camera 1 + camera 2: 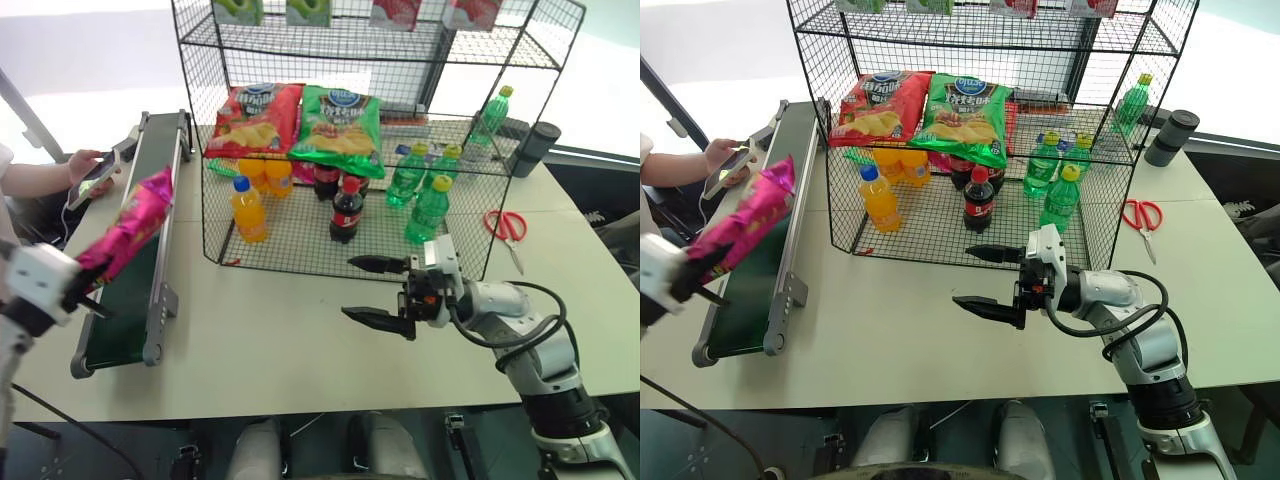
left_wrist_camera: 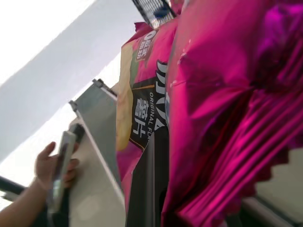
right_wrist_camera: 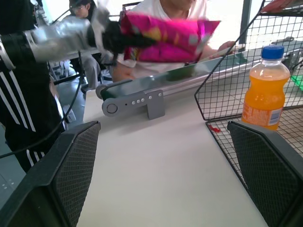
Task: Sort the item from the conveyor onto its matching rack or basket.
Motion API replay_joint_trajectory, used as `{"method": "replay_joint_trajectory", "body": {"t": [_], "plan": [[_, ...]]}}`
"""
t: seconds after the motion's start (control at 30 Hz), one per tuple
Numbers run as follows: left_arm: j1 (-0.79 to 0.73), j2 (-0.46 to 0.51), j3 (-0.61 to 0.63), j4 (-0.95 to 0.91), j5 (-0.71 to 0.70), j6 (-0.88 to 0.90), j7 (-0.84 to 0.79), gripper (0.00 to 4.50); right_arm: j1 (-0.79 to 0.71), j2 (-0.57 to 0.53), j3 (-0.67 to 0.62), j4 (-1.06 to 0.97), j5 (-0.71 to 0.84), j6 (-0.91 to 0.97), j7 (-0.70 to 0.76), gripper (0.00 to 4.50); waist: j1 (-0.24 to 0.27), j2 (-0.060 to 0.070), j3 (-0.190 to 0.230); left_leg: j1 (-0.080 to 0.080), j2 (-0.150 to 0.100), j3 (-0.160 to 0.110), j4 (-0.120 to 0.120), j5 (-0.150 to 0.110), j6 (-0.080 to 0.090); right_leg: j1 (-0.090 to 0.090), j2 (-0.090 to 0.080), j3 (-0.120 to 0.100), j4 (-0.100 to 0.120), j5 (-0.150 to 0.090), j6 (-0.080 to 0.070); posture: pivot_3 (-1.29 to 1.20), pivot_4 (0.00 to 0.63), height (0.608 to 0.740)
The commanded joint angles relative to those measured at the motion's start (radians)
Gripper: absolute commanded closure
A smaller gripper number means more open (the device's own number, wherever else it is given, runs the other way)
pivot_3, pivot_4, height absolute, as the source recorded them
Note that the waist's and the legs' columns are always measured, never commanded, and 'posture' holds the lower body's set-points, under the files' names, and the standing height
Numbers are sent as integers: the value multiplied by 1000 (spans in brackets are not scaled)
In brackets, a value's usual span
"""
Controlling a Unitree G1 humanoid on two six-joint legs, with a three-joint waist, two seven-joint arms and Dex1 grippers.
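The item, a glossy magenta-pink crisp bag [image 1: 132, 222], hangs lifted above the conveyor [image 1: 128, 305], a dark-green belt with grey rails along the table's left side. My left gripper [image 1: 86, 286] is shut on the bag's lower end; the bag [image 2: 222, 118] looms close in the left wrist view. The right wrist view shows the bag [image 3: 165, 38] held over the belt. The black wire-grid rack [image 1: 300, 245] stands at the back middle of the table. My right gripper [image 1: 374, 291] hovers in front of the rack, open, with nothing between its fingers.
A red bag [image 1: 255, 120] and a green bag [image 1: 342, 125] lie on the rack's middle tier. Orange, cola and green bottles [image 1: 346, 210] stand on the bottom tier. Red scissors [image 1: 505, 225] and a dark cup [image 1: 535, 148] lie right. A person's hand with a phone [image 1: 92, 172] is beside the conveyor.
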Motion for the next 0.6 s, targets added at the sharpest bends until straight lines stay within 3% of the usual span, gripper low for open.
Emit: {"method": "replay_joint_trajectory", "body": {"t": [0.03,0.17,0.23,0.37,0.43,0.6], "plan": [[48,107,184,-134,-418,389,-179,4480,-24,-6,-10,6,-3,-24,19,0,-4,1,0,0,0,0,0,0,0,0,0,0,0,0,0,0,150,740],[159,150,268,-241,-751,745,-281,4480,-35,-24,-21,10,27,23,31,0,-7,2,1,1,-1,1,0,0,0,1,2,1,-1,0,0,0,150,740],[171,141,242,-306,-831,822,-290,4480,-35,-43,-19,4,48,90,23,0,-6,2,1,1,-1,1,0,0,0,0,3,1,-1,0,0,0,150,740],[27,65,33,-374,-1046,932,-184,4480,-16,-98,-84,-58,241,296,31,0,7,4,2,1,-1,-3,0,1,-1,3,4,1,-1,0,0,0,150,740],[-46,18,-55,-373,-1101,967,-140,4480,-9,-123,-111,-74,310,371,22,0,15,3,2,1,-2,-3,0,0,-1,3,3,1,-2,0,-1,0,150,740],[-199,-91,-252,-357,-1063,1031,-113,4480,-15,-170,-162,-119,476,546,-35,0,17,1,0,0,-2,-3,0,1,-1,3,5,1,-2,0,-1,0,150,740]]}}
